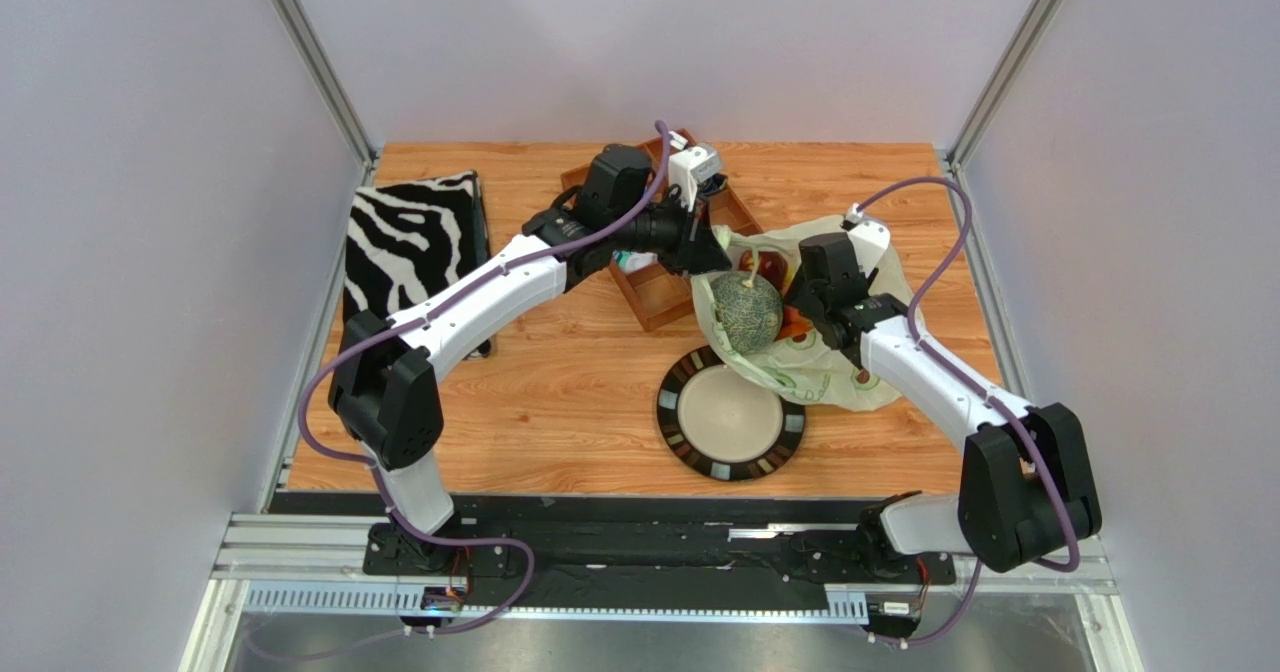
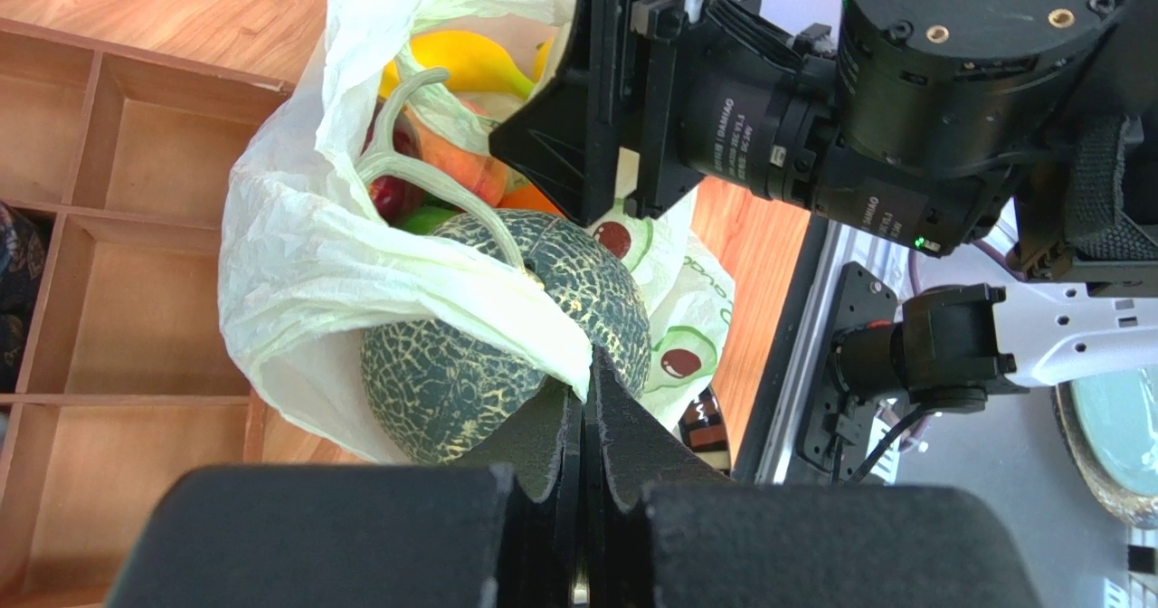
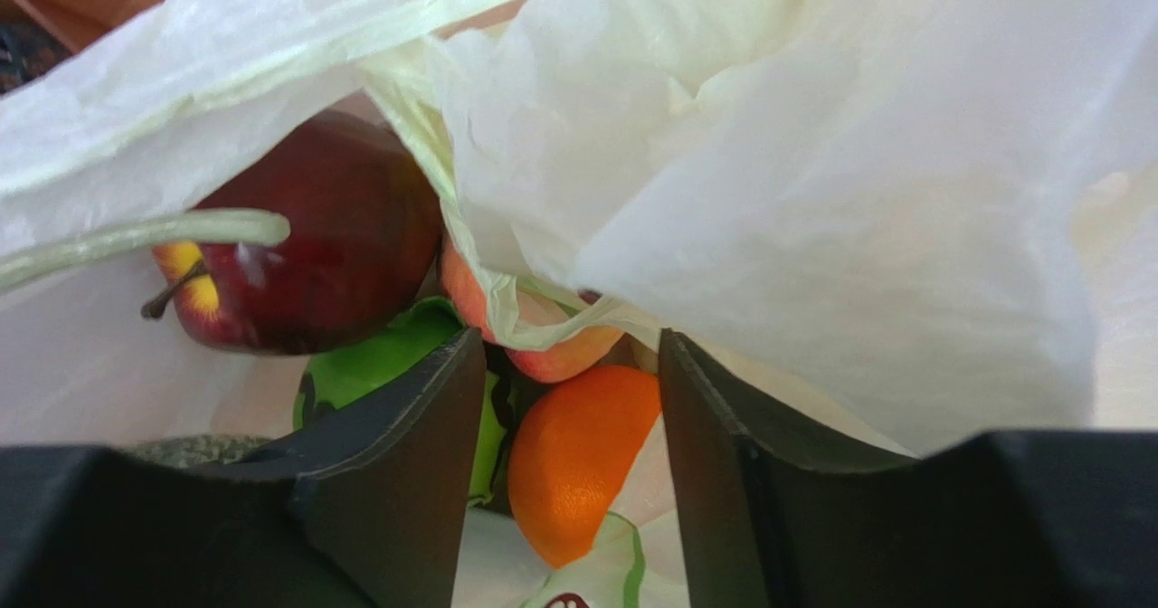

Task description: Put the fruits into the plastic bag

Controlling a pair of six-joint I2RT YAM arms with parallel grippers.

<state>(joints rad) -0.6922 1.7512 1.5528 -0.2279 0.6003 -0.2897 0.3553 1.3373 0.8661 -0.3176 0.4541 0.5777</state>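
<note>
The pale green plastic bag (image 1: 824,365) with avocado prints lies right of centre, its mouth facing left. The grey-green netted melon (image 1: 747,309) sits in the mouth. My left gripper (image 2: 587,364) is shut on the bag's upper edge (image 2: 408,276), which drapes over the melon (image 2: 449,371). It reaches the bag from the left in the top view (image 1: 706,260). A yellow fruit (image 2: 462,59), peach (image 2: 469,167) and dark red apple (image 2: 394,198) lie deeper inside. My right gripper (image 3: 568,350) is open inside the bag (image 3: 816,187), its jaws either side of the orange (image 3: 585,466). The apple (image 3: 326,242), peach (image 3: 551,353) and green ball (image 3: 388,364) lie beside the orange.
A wooden compartment tray (image 1: 654,290) sits behind the bag under the left arm. A round dark-rimmed plate (image 1: 732,420) lies in front of the bag. The zebra-striped box (image 1: 409,245) stands at the far left. The right arm's wrist (image 2: 843,106) hangs close over the bag.
</note>
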